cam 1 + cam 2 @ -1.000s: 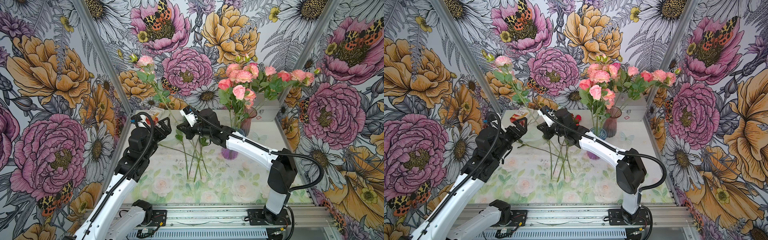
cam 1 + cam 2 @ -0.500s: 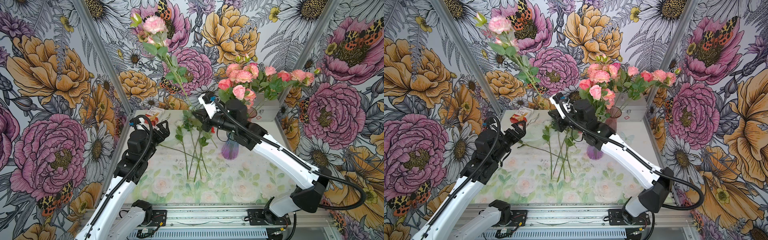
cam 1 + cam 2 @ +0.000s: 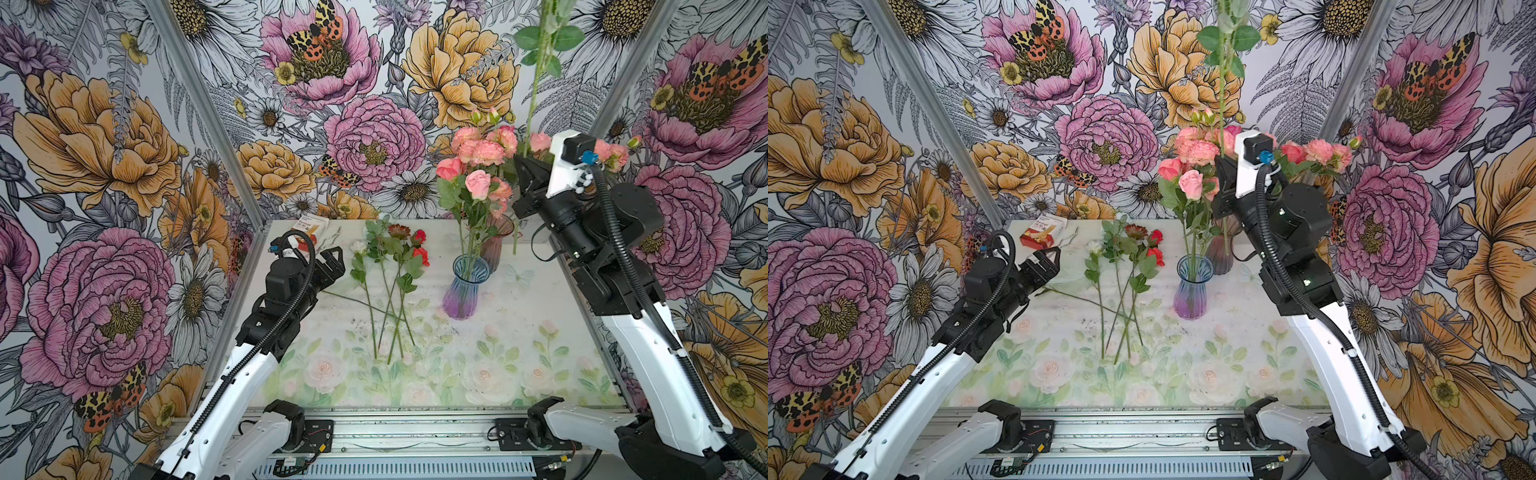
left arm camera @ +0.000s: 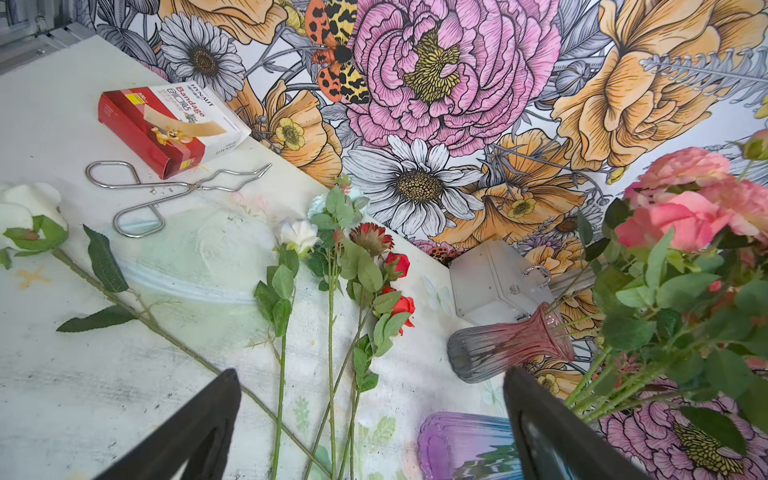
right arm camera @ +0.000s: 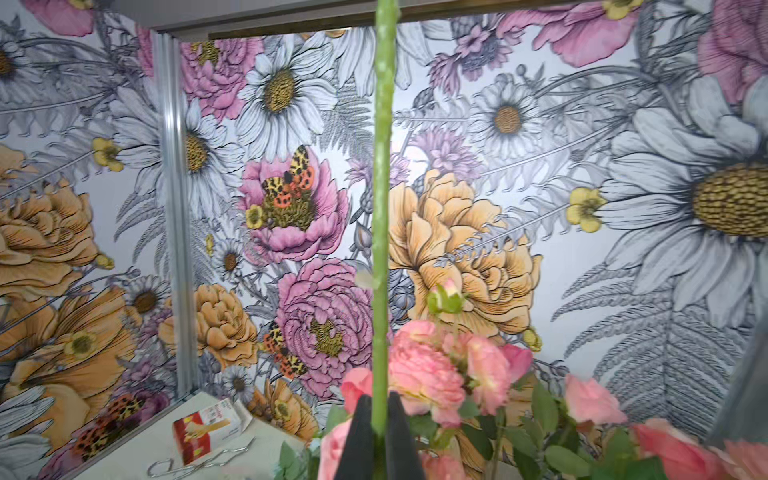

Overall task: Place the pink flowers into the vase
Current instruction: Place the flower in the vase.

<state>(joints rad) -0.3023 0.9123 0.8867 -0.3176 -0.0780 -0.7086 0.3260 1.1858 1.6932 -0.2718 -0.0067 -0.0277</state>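
Note:
My right gripper point(image 3: 526, 161) point(image 3: 1223, 163) point(image 5: 379, 405) is shut on the long green stem point(image 3: 536, 83) point(image 5: 380, 208) of a pink flower. It holds the stem upright, high above the back right of the table; the bloom is cut off by the top edge. Just below and left of it, pink flowers point(image 3: 478, 183) point(image 3: 1191, 183) stand in a blue-purple glass vase point(image 3: 463, 291) point(image 3: 1192, 291). Behind that, a pink-grey vase point(image 3: 494, 247) point(image 4: 511, 349) holds more pink blooms point(image 3: 611, 151) leaning right. My left gripper point(image 3: 335, 262) point(image 4: 370, 374) hovers open over the table's left side.
Red, maroon and white flowers point(image 3: 399, 249) point(image 4: 374, 241) lie in the middle of the table, stems toward the front. A long-stemmed white rose point(image 4: 25, 208) lies under my left gripper. A bandage box point(image 4: 166, 124), metal tongs point(image 4: 166, 191) and a grey metal case point(image 4: 494, 282) sit along the back wall.
My right arm has swung the pink flower up and to the right, from over the table's middle to above the vases. The bloom has left the frame. The left arm has sunk slightly.

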